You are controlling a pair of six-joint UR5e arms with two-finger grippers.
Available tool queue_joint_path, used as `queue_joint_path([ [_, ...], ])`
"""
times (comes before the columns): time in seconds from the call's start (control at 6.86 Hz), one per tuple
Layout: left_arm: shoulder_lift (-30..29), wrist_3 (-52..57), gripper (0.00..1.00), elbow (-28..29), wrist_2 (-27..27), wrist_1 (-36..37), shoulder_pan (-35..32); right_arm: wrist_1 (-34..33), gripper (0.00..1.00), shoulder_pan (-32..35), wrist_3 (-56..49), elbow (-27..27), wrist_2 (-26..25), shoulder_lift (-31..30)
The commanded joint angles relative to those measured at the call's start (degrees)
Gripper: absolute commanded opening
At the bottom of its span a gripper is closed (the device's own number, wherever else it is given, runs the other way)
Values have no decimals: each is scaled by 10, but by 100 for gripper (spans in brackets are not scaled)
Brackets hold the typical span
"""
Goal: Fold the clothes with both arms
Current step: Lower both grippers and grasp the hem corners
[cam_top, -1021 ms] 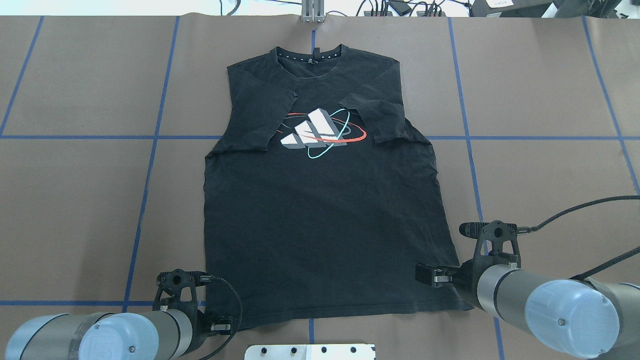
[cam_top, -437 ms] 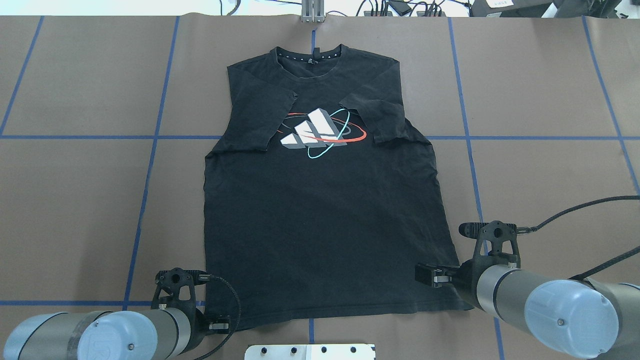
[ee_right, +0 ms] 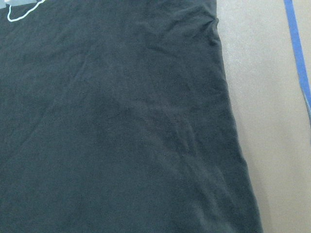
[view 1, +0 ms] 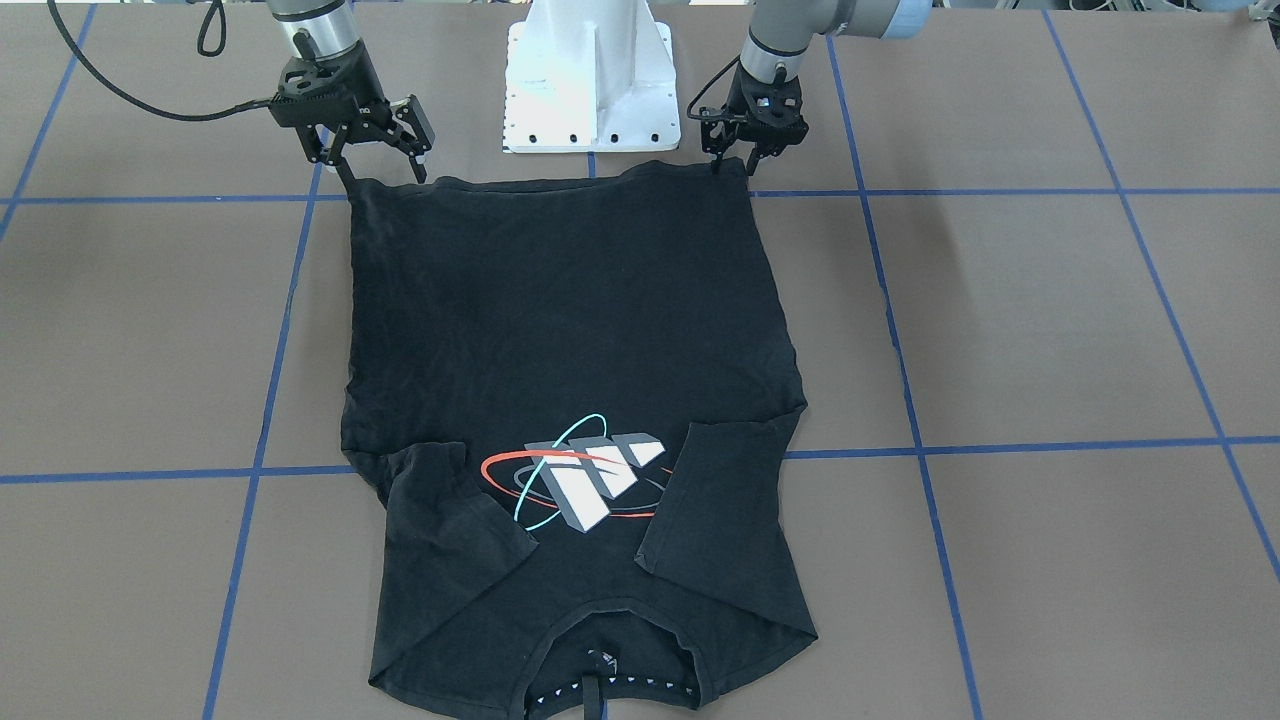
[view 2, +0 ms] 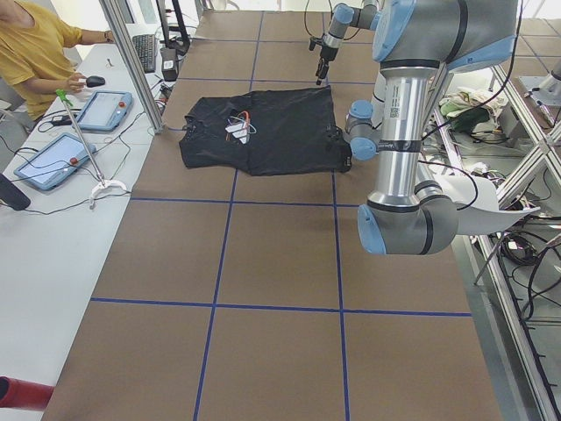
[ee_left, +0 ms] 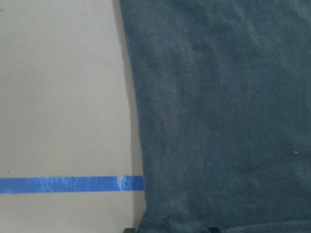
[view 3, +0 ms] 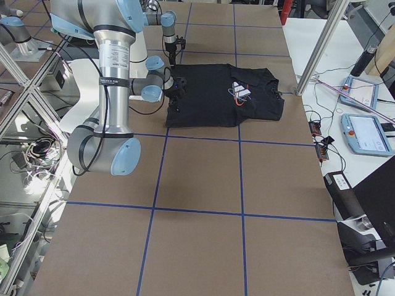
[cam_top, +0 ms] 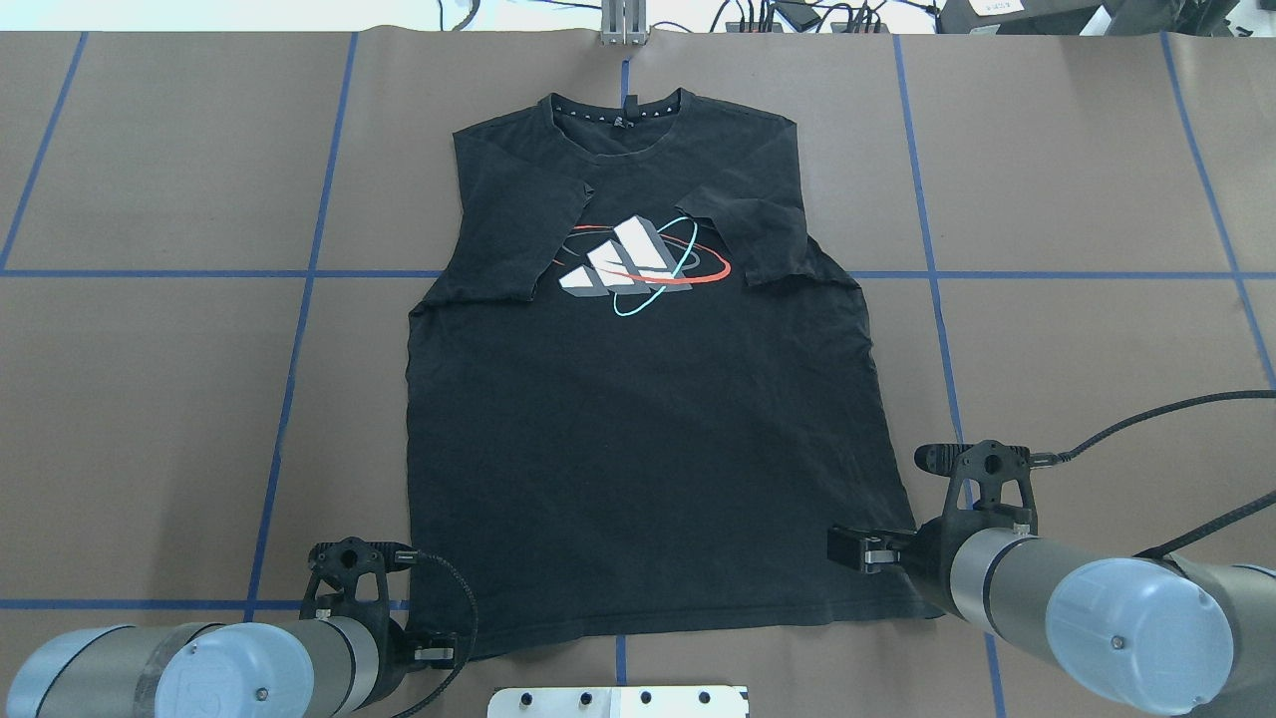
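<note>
Poised at hem corners of the T-shirt: my left gripper, my right gripper. Both parted, right wider; nothing held.

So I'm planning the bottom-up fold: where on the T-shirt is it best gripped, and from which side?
By the two corners of the hem, one per arm, coming from the robot's side. The T-shirt lies flat with its sleeves folded in, and the hem is the straight free edge nearest the robot. The left gripper and right gripper sit at those corners.
</note>
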Motion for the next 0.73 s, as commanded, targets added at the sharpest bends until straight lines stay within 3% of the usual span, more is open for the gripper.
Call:
queue_joint_path([
  [0.0, 0, -2, 40, -1, 0, 0, 1, 0, 100, 0, 0, -1, 0, 0],
  [0.29, 1, -2, 18, -1, 0, 0, 2, 0, 100, 0, 0, -2, 0, 0],
  [0.44, 0, -4, 0, -5, 1, 0, 2, 0, 100, 0, -1, -2, 0, -2],
  [0.58, -1, -4, 0, -10, 2, 0, 2, 1, 100, 0, -3, -3, 0, -4],
])
